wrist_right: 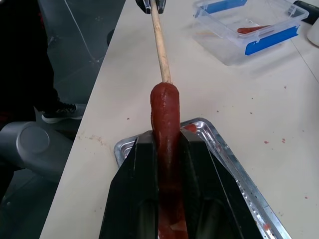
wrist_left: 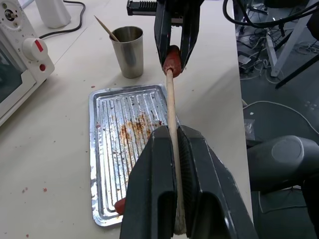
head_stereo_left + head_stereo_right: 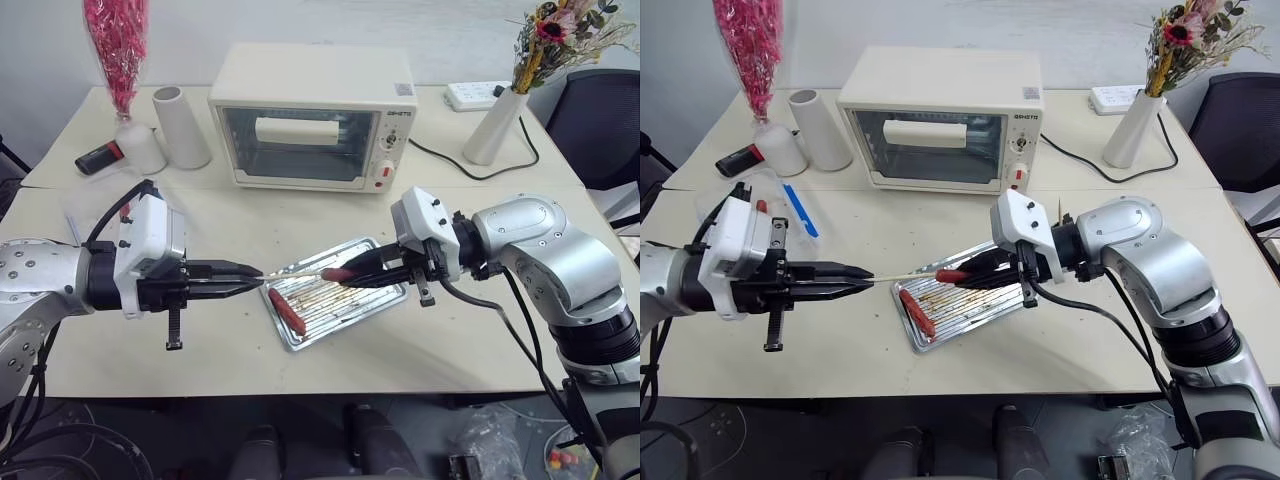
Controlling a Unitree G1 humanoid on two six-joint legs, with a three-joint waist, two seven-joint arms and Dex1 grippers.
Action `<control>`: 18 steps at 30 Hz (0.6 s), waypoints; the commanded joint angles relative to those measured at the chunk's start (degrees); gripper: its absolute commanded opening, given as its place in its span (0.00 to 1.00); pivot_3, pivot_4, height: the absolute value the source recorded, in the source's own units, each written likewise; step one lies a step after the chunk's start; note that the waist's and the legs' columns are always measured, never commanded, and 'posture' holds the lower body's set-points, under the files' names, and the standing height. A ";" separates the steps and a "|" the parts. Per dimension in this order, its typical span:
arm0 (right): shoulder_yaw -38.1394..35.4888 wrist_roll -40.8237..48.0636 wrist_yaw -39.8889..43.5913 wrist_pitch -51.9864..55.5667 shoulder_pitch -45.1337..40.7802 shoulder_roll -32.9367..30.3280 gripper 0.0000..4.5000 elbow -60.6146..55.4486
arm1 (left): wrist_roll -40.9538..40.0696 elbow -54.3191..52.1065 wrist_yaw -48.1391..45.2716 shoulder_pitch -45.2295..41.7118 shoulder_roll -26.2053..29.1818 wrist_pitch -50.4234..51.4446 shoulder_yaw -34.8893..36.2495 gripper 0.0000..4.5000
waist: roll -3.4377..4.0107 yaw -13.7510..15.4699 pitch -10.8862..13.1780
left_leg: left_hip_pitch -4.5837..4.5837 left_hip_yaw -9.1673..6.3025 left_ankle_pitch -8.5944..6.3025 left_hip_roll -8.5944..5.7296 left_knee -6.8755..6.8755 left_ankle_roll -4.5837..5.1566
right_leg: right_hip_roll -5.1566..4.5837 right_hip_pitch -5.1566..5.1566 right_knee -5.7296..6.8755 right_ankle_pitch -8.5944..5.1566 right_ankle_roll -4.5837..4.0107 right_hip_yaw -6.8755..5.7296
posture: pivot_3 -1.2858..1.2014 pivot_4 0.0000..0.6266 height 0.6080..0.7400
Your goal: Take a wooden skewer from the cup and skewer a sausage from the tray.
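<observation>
Holding the wooden skewer point(image 2: 171, 107) clamped between its fingers, the left gripper point(image 3: 240, 277) is pointing it almost level toward three o'clock, straight at the right gripper point(image 3: 362, 275). That one is squeezing the sausage point(image 1: 165, 117) lengthwise, with its free end facing nine o'clock. The two are lining up on one axis above the tray point(image 3: 345, 308), which reads as deliberate: the stick needs to run down the sausage's length, and any drips or a dropped piece would be landing on the metal. In the right wrist view the tip is already meeting the sausage's end, so the piercing appears to be just starting; how deep it is going I cannot tell. Keeping both wrists aligned is what matters now, since a thin stick pushed off-axis could be breaking out through the side or bending.

A second sausage point(image 3: 286, 311) is lying on the tray's ribbed, grease-marked floor toward its eight o'clock corner. The cup point(image 2: 127, 51) is standing just off the tray's far end in the left wrist view, with another stick leaning in it.

Everything is sitting on a pale counter. A toaster oven point(image 3: 313, 117) is standing at twelve o'clock of the tray, a white cylinder point(image 3: 181, 127) at ten o'clock, a flower vase point(image 3: 496, 124) at two o'clock, and a clear plastic box point(image 1: 251, 28) with blue strips near the left arm.
</observation>
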 commanded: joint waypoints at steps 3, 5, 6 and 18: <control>0.09 0.60 1.88 -3.27 -1.35 0.37 0.12 -3.31 | 0.88 -0.03 -1.86 -1.59 1.17 -0.84 -1.51 0.00 | 0.00 0.02 0.00 | 0.00 0.00 0.00 0.00 0.00 0.00 | 0.01 0.00 0.00 0.00 0.00 0.00 | 0.52 0.24 1.00; 1.10 -0.36 3.68 -5.71 -1.89 0.26 0.12 -3.47 | 1.58 0.53 -3.31 -2.23 1.63 -1.33 -2.41 0.00 | 0.00 0.03 0.00 | 0.00 0.00 0.00 0.00 0.00 0.00 | 0.01 0.00 0.00 0.00 0.00 -0.01 | 0.52 0.24 1.00; 1.37 -0.74 4.26 -6.50 -2.00 0.27 0.12 -3.47 | 1.82 0.73 -3.73 -2.45 1.73 -1.48 -2.68 0.00 | 0.00 -0.01 0.00 | 0.00 0.00 0.00 -0.01 0.00 0.00 | 0.01 0.00 0.00 0.00 0.00 -0.01 | 0.52 0.24 1.00; 2.94 -2.42 6.31 -8.29 -2.48 1.90 0.32 -3.96 | 3.32 1.42 -4.03 -3.07 0.74 -1.77 -3.80 0.00 | 0.00 -0.08 0.00 | 0.01 0.00 0.00 0.01 0.01 0.00 | 0.03 0.00 0.04 0.00 0.00 -0.02 | 0.52 0.24 1.00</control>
